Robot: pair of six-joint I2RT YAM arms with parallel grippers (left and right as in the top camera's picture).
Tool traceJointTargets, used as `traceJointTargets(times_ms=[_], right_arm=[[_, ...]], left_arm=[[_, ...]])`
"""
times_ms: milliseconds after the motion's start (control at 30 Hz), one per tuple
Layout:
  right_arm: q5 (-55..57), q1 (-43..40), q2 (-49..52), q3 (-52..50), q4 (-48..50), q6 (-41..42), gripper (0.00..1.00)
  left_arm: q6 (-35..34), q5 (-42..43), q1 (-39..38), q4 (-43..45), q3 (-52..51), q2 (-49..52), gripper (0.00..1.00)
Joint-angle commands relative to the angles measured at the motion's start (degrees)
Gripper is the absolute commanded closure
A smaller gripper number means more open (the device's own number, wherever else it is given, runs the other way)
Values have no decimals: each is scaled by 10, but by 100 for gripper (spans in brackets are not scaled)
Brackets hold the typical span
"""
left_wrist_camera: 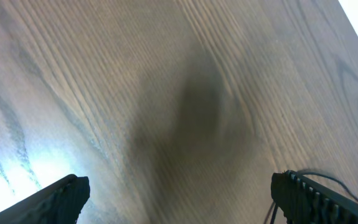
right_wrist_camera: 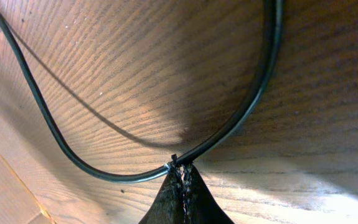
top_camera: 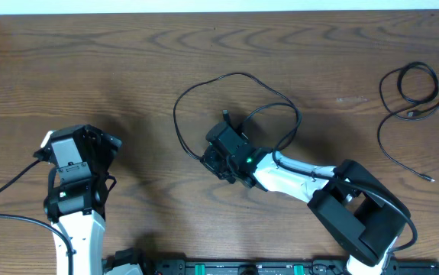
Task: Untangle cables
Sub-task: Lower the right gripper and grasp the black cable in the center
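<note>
A thin black cable lies in a wide loop at the table's middle. My right gripper is at the loop's lower left and is shut on it. In the right wrist view the closed fingertips pinch the black cable, which curves away to both sides just above the wood. A second black cable lies coiled at the far right with a small plug at its end. My left gripper is open and empty at the left, away from both cables; its fingers frame bare wood. I cannot make out a white cord.
The wooden table ends at its far edge along the top of the overhead view. Thick black leads trail from the left arm at the lower left. A black rail runs along the near edge.
</note>
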Motion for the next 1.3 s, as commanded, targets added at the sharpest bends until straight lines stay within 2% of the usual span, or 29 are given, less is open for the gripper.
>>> traceJointTargets(times_ms=[0,33,100,167,267,333,433,600,800,933,967,1100,1167,1267], right_arm=[[5,-10,-1,-1,0,-47,99],[4,-12,-2,-1,-2,-48,99],[-10,-16,-2,-1,-3,-43,74],[-22,-18,-2,-1,-2,1,55],[-16,-18,-1,-1,-1,75,38],[-10,-18,-1,-1,-1,126,32],[-8,-17,-1,-1,-1,203,31],[-7,2,1,-1,-2,323,31],[39,11,12,-1,66,323,29],[55,9,33,-1,111,323,32],[54,9,48,-1,131,323,37],[50,12,76,-1,140,323,48],[51,14,87,-1,140,299,63],[76,15,90,-1,140,211,87]], left_arm=[[-1,3,1,-6,4,-4,1],[-1,3,1,-7,4,-4,1],[-1,3,1,-8,4,-4,1],[-1,3,1,-10,4,-4,1],[-1,3,1,-10,4,-4,1],[-1,3,1,-10,4,-4,1],[-1,3,1,-10,4,-4,1],[-1,10,1,-16,4,-4,1],[-1,10,1,-25,4,-4,1],[-1,10,1,-30,4,-4,1],[-1,10,1,-33,4,-4,1],[-1,10,1,-42,4,-4,1],[-1,10,1,-43,4,-4,1],[-1,10,1,-43,4,-4,1]])
